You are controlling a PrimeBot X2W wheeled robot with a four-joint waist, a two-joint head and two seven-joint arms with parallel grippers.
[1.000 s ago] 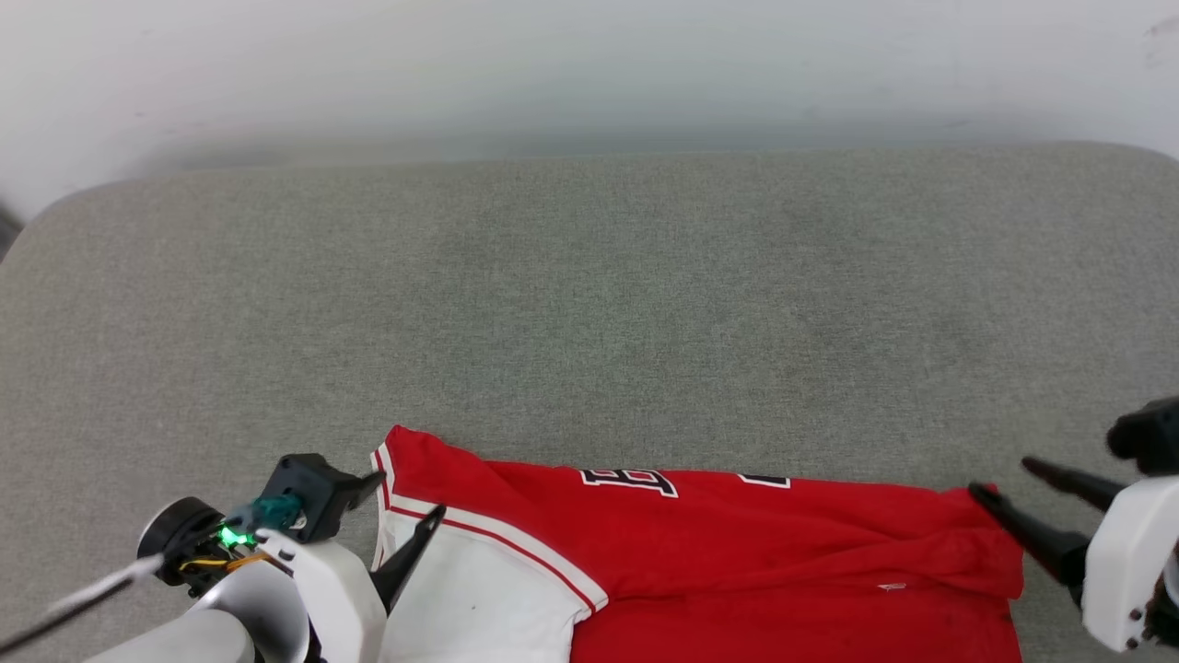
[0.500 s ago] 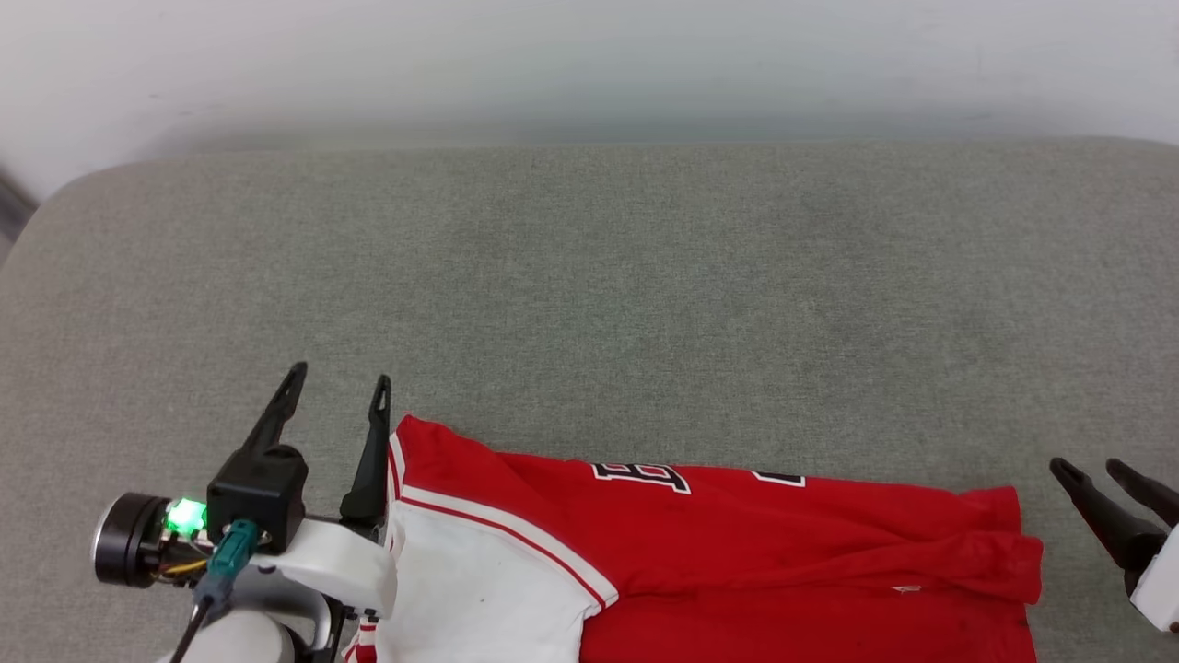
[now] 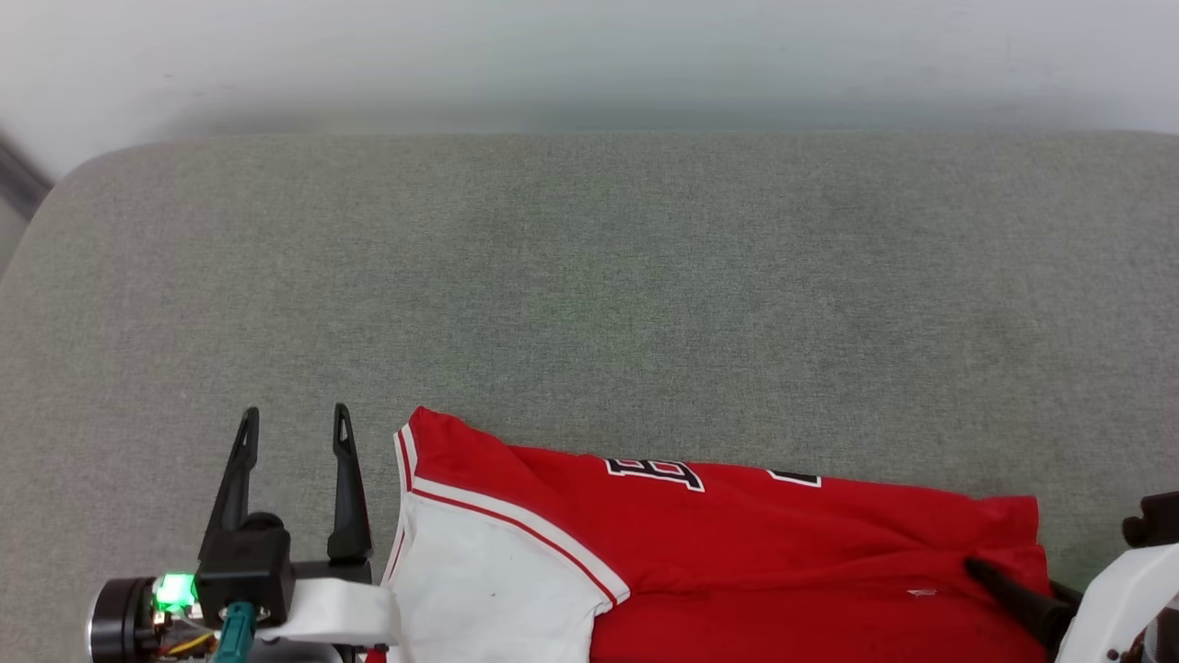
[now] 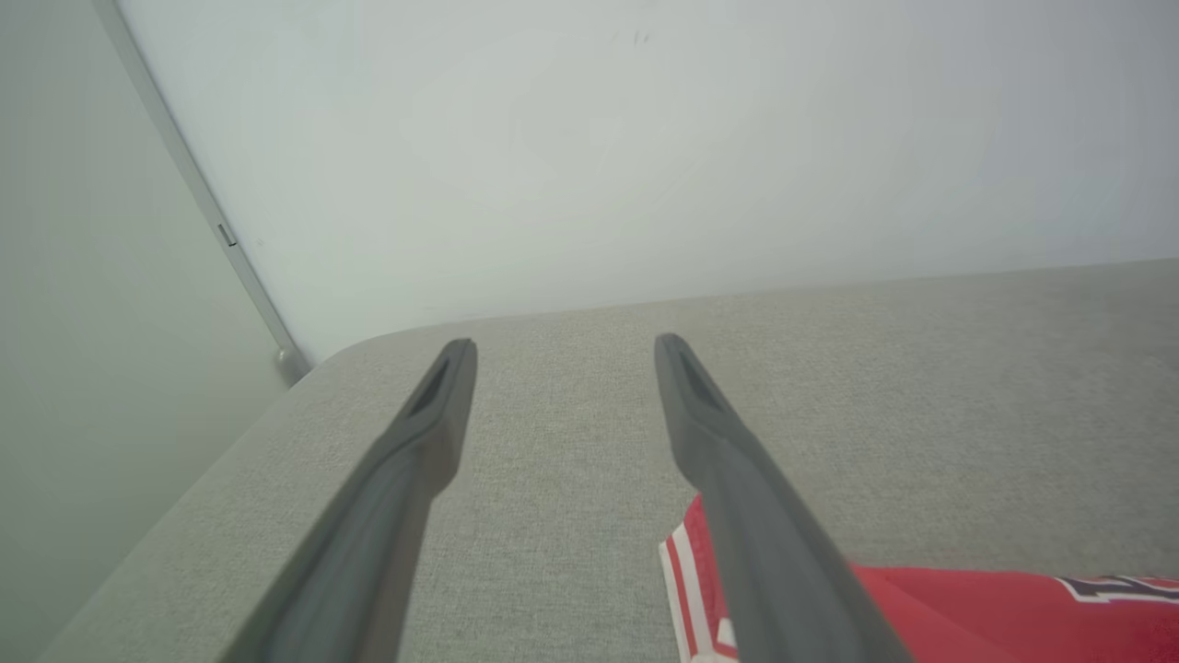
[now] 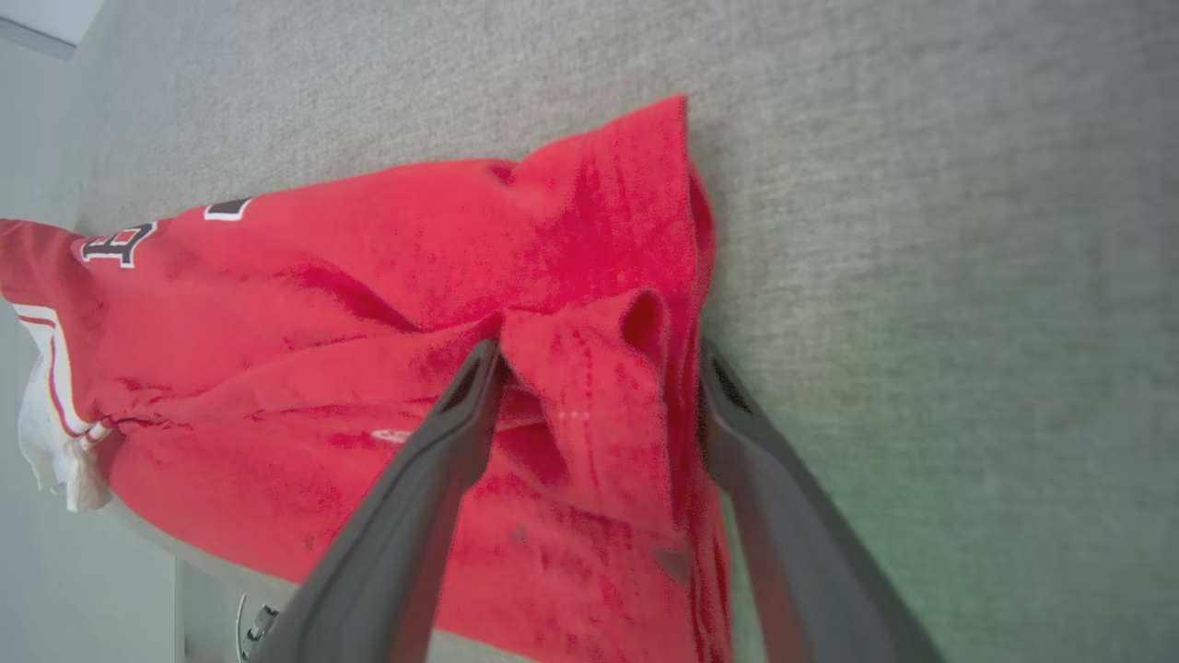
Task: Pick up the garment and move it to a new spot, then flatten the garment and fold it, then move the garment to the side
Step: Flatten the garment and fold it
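The garment, a red jersey with a white sleeve and black numerals, lies flat along the near edge of the grey cushion. My left gripper stands open and empty just left of the sleeve, with its fingers pointing away. In the left wrist view its gripper hovers over bare cushion, with the garment at lower right. My right gripper is at the garment's right edge. In the right wrist view that gripper stands wide open, its fingers either side of a raised fold of the garment.
The grey cushioned surface stretches far beyond the garment to a white wall. Its rounded left corner drops off at the left. A wall corner strip runs beside that edge.
My left gripper has come off the sleeve, turned to point away and drawn back to the left of the garment. My right gripper came down over the garment's right edge.
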